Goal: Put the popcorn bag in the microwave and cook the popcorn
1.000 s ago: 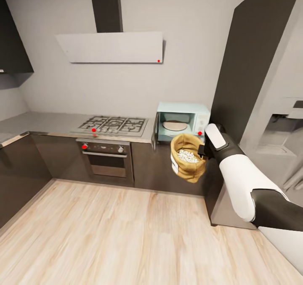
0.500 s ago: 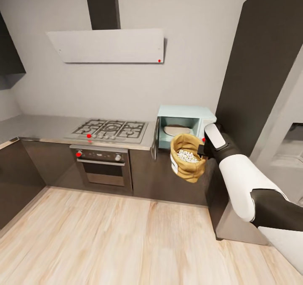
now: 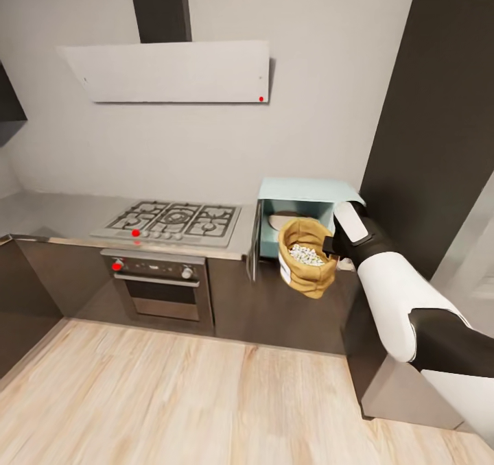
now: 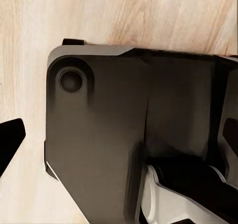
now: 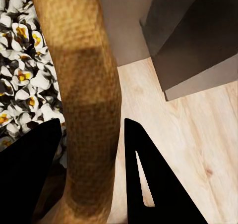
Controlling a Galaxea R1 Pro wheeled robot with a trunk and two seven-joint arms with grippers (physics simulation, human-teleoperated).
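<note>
Closer now to the cabinets than a second ago: whole head view shifted, hob and oven slid lower left, microwave (image 3: pixel 309 215) grown and drawn nearer the middle right. Camera travel, not the things themselves. Bag position relative to the arm unchanged across the three pictures.

Right gripper (image 3: pixel 332 247) clamped on the rolled rim of the popcorn bag (image 3: pixel 307 258), one dark finger inside (image 5: pixel 27 177) against the popcorn (image 5: pixel 22 75), the other outside (image 5: pixel 153 184), burlap wall pinched between them. Bag upright, hanging free above the wood floor (image 3: pixel 171 396), at middle right of the head view, overlapping the lower front of the microwave. Pale popped-looking pieces visible in its mouth.

Microwave door (image 3: pixel 254 232) swung open toward the left, turntable plate partly visible behind the bag. Cavity mouth just behind and slightly above the bag.

Left gripper (image 4: pixel 10 144) barely in its wrist picture, one dark tip at the left edge over floor, the other at the right edge over the robot's own dark base; wide open.

Likely meaning: approach nearly done, carry holding firm, next a lift and forward reach to set the bag on the plate. Risk: rim catching the cavity's lower lip.
</note>
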